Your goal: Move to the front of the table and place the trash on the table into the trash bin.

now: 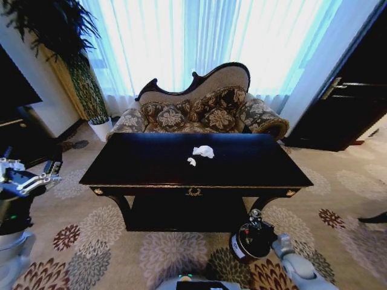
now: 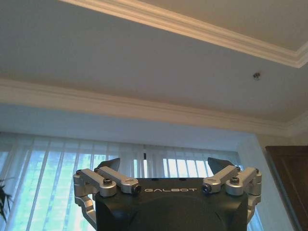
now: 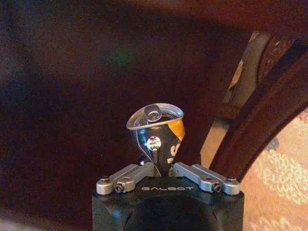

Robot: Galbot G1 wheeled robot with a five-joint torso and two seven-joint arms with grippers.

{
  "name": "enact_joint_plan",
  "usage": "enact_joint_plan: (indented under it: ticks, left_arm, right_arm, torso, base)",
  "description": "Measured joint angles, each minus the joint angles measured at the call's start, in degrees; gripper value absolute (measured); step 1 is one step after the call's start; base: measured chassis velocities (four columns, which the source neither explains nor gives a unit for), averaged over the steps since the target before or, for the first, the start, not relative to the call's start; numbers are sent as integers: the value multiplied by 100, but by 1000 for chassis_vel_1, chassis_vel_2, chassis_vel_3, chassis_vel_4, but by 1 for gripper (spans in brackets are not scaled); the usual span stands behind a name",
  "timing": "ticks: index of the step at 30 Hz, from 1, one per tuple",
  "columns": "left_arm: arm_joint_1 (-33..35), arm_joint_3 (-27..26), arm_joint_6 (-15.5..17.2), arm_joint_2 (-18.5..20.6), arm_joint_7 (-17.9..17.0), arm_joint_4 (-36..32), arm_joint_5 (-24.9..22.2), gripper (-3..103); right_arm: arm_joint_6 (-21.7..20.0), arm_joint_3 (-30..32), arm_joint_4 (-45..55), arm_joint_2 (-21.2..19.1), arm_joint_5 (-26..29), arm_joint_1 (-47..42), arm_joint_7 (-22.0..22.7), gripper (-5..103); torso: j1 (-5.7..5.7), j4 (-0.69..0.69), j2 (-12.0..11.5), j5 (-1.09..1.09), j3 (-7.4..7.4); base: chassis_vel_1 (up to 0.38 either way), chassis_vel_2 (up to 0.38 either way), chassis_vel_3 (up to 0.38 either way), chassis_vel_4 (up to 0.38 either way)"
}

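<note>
Two white paper balls (image 1: 203,151) near middle of dark surface (image 1: 151,163). One trash bin (image 1: 249,241) on carpet below surface's front right corner. Right gripper (image 3: 157,161) just above bin, jaws pinching one crushed dark can (image 3: 156,130). Left gripper (image 2: 163,168) well left of surface, jaws spread.

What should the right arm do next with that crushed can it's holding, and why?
Probably open the right gripper and let go. It is shut on a crushed can, and in the head view it hangs low right over the trash bin in front of the table. Two paper balls remain on the tabletop. The left gripper waits open at the robot's side.
</note>
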Motion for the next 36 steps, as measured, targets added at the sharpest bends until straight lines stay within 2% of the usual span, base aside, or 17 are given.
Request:
enact_joint_plan:
  ticks: [13,29,32,36]
  left_arm:
    - [-3,135,64,5,-4,15,171,100]
    - [36,153,37,-5,10,38,290,100]
    - [-15,190,44,80,9,151,320,100]
    - [-43,230,44,148,8,272,346,100]
  right_arm:
    - [165,-380,-1512,302,-970,584,-122,0]
    - [224,-663,-2641,306,-1292,1530,-192,0]
    - [-17,-767,-2868,368,-1067,1710,-157,0]
    - [-117,-768,-3087,445,-1151,1843,-102,0]
  torso:
    - [-1,0,0,1,0]
    - [0,1,0,0,0]
    - [0,1,0,0,0]
    - [0,0,0,-2,0]
  base:
    - [0,0,0,0]
    - [0,0,0,0]
    - [0,0,0,0]
    - [0,0,0,0]
